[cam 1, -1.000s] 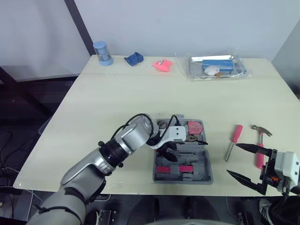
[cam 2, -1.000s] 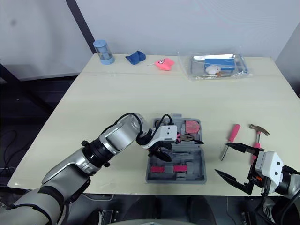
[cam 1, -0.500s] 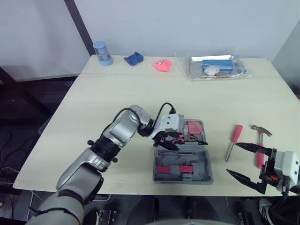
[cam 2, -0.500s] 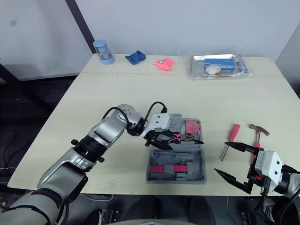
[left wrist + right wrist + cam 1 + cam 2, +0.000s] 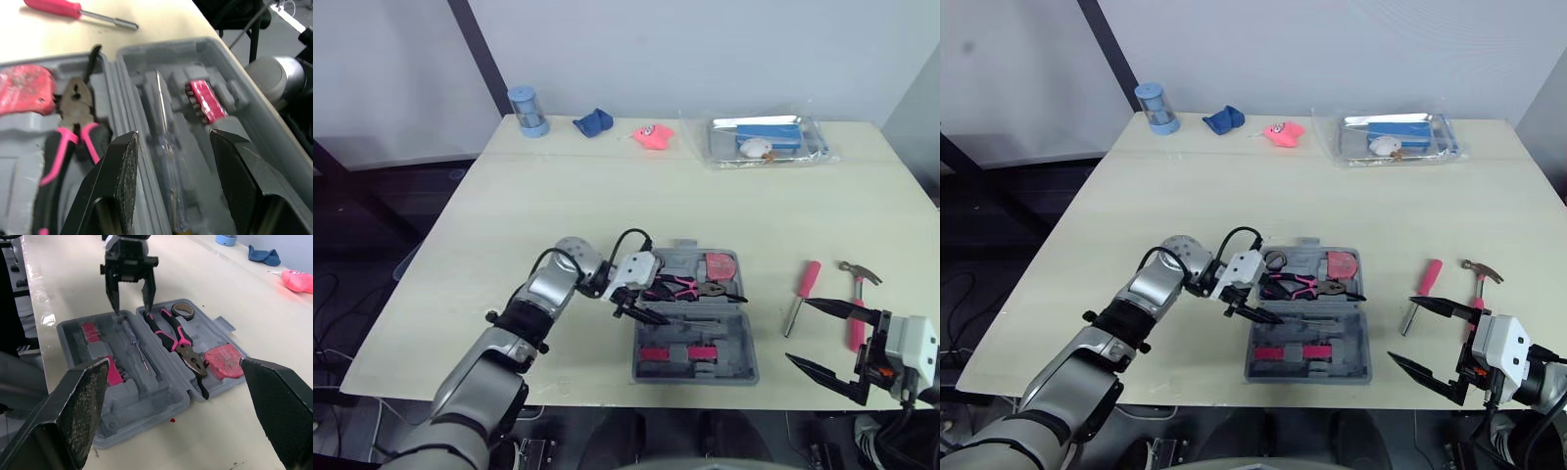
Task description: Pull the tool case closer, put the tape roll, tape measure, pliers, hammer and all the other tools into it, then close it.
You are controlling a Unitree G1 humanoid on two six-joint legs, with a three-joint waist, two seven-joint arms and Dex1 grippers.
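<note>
Left eye view: the open case (image 5: 695,338) lies near the front edge of the table (image 5: 607,196), long side running left to right. Pliers (image 5: 690,287) lie in its far half, long axis along the case, pink handles to the left and nose to the right, next to the red tape measure (image 5: 722,264). The left arm comes in from the left with its elbow bent. The left gripper (image 5: 646,313) sits at the case's left end, fingers apart and empty, aimed right. On the right, the screwdriver (image 5: 801,292) and hammer (image 5: 857,294) lie on the table, handles running front to back, hammer head at the far end. The right gripper (image 5: 800,333) hovers at the front edge just beside them, fingers spread wide, pointing left.

Left wrist view, up close: the fingers (image 5: 120,176) frame the near half, where a clear-handled driver (image 5: 164,147) lies along the tray beside a red bit set (image 5: 204,100).

Right wrist view: a tape roll (image 5: 183,310) is tucked in the corner by the pliers' handles, and the left gripper's two fingertips hang over the case's end, one over each half.
</note>
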